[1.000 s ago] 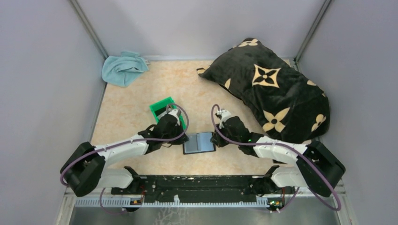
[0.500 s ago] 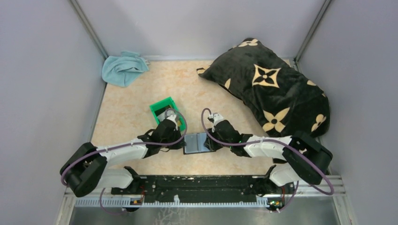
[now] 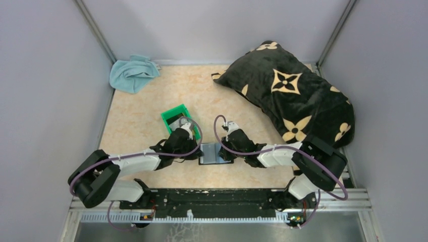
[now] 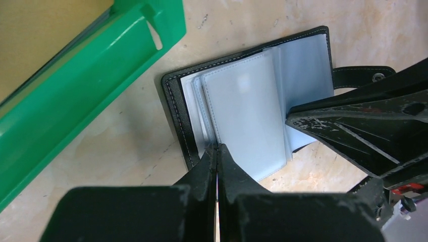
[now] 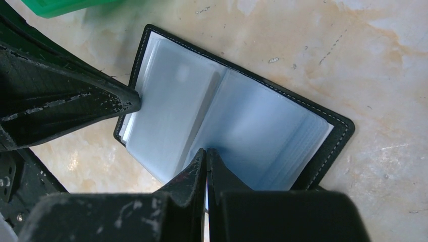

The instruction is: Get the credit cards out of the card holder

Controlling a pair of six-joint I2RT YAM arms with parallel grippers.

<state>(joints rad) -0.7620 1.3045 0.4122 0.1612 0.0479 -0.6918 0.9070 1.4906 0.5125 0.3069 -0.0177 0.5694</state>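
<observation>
The card holder [image 3: 214,153] lies open on the table between my two grippers, a black cover with pale translucent sleeves [image 4: 247,106] [image 5: 237,116]. My left gripper [image 3: 198,151] [image 4: 217,147] is shut, its tips on the near edge of the left-hand sleeves. From the other side, my right gripper [image 3: 228,150] [image 5: 207,150] is shut with its tips at the centre fold of the sleeves; I cannot tell whether a sleeve is pinched. No credit cards show plainly in the sleeves. Flat grey and dark pieces [image 3: 176,121], probably credit cards, lie in the green bin.
The green bin [image 3: 169,114] [image 4: 101,65] stands just behind my left gripper, close to the holder's left edge. A black pillow with tan flowers [image 3: 292,96] fills the back right. A teal cloth [image 3: 132,73] lies in the back left corner. Grey walls enclose the table.
My right gripper has moved left from the holder's right edge onto its sleeves, opening and shutting again on the way. The left gripper has stayed shut at the holder's left side.
</observation>
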